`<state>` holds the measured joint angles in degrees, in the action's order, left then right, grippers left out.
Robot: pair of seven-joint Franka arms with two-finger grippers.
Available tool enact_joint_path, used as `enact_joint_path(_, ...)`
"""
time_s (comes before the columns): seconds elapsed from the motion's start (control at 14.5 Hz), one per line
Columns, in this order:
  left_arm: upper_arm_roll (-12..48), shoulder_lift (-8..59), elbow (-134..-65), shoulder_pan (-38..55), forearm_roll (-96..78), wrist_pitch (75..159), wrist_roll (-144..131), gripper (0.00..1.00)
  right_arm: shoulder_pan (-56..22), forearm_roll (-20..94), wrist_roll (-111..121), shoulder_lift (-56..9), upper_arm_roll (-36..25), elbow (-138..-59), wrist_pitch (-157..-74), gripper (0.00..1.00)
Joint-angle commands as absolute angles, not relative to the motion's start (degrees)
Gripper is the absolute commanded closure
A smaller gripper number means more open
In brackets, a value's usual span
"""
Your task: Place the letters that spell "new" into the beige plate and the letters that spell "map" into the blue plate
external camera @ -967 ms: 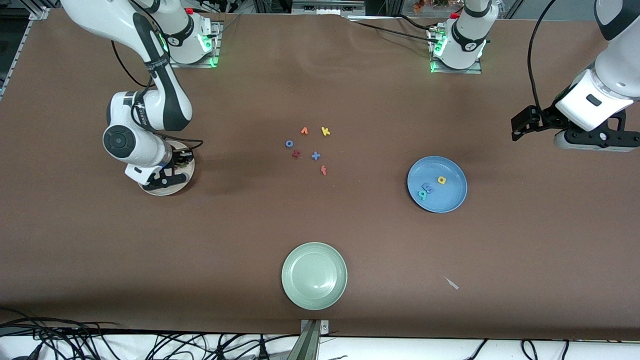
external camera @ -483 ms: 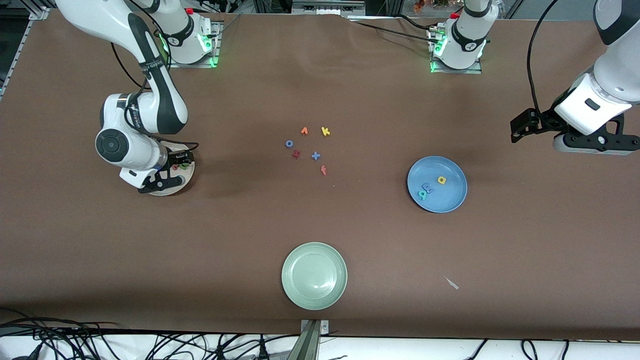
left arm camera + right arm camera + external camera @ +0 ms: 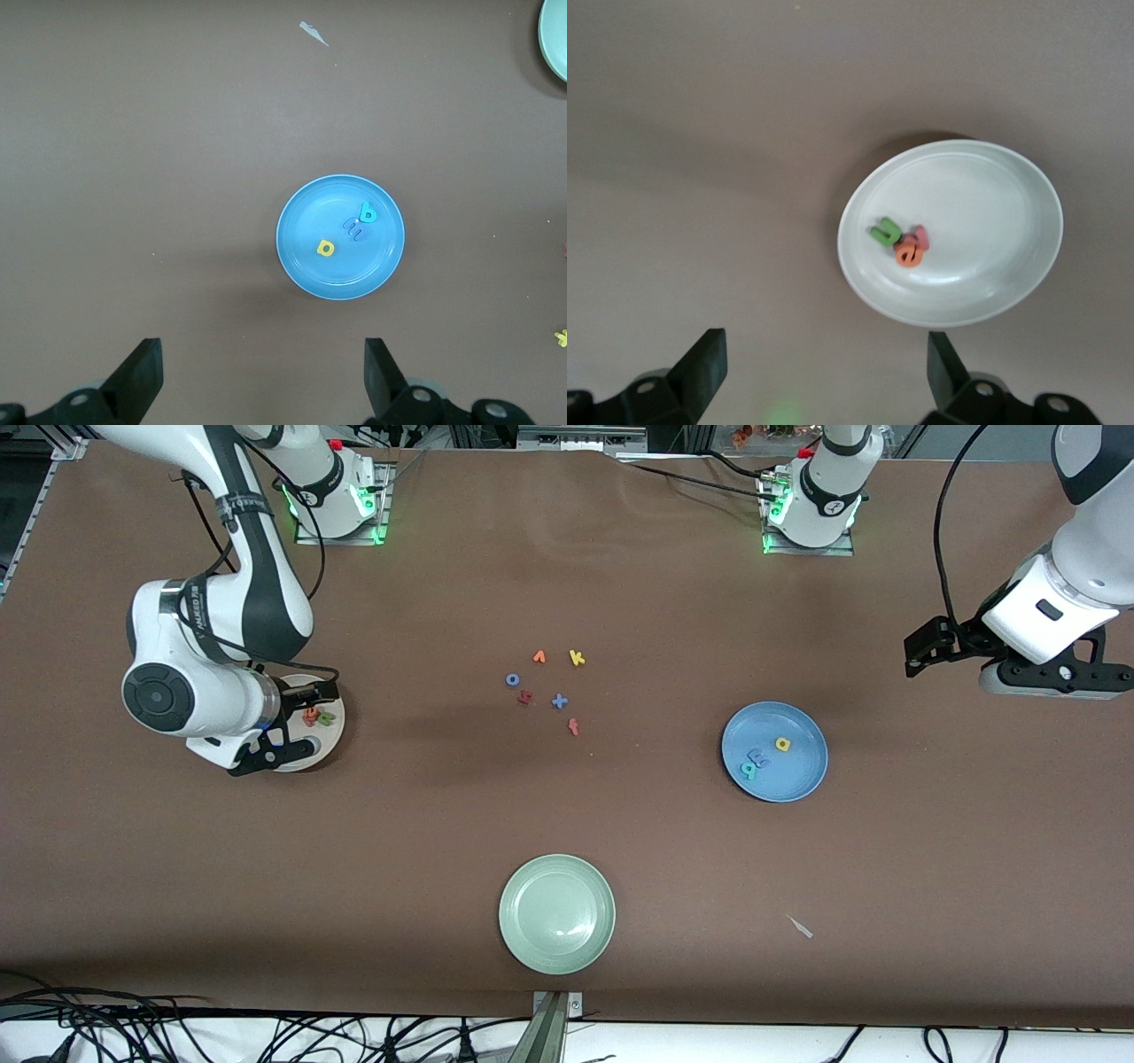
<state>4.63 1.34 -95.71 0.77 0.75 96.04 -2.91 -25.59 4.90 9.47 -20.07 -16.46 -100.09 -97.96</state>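
Observation:
The beige plate (image 3: 330, 737) lies toward the right arm's end of the table, partly hidden by that arm. In the right wrist view the plate (image 3: 992, 199) holds a green n (image 3: 886, 234), an orange e (image 3: 909, 255) and a pinkish-red w (image 3: 920, 235), bunched together. My right gripper (image 3: 824, 354) hangs open and empty over the plate. The blue plate (image 3: 802, 775) holds a yellow a (image 3: 782, 744), a blue m (image 3: 760, 756) and a teal p (image 3: 749, 769). My left gripper (image 3: 261, 363) is open and empty, high over the table beside the blue plate (image 3: 306, 217).
Several loose letters lie mid-table: an orange v (image 3: 539, 657), a yellow k (image 3: 577, 658), a blue o (image 3: 512, 679), a red f (image 3: 574, 727) and two others. A pale green plate (image 3: 556, 912) sits near the front camera. A small pale scrap (image 3: 800, 926) lies beside it.
My right gripper has opened and risen above the beige plate, uncovering more of the letters. The left arm shifted slightly, then held still.

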Motion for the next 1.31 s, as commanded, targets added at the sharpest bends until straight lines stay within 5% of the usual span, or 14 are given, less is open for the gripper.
enact_joint_path(0.0,4.31,2.11,-93.87,0.97,-0.88,94.66,-2.81,0.0,-25.66,5.1,8.7,-18.64,-16.43,-95.64,-90.46,0.0)
enact_joint_path(0.35,4.31,2.11,-93.87,0.97,-0.88,94.66,-2.81,0.0,-24.71,4.75,9.14,-16.89,-15.83,-89.56,-81.92,0.0)
enact_joint_path(0.69,4.31,2.11,-93.87,0.97,-0.88,94.66,-2.9,0.0,-12.93,-4.64,8.35,-7.75,-1.07,-92.63,-84.81,0.0)
enact_joint_path(1.24,4.31,2.11,-93.87,1.05,-0.88,94.66,-2.9,0.0,-5.46,-2.29,7.56,3.42,0.44,-98.97,-88.94,0.0)
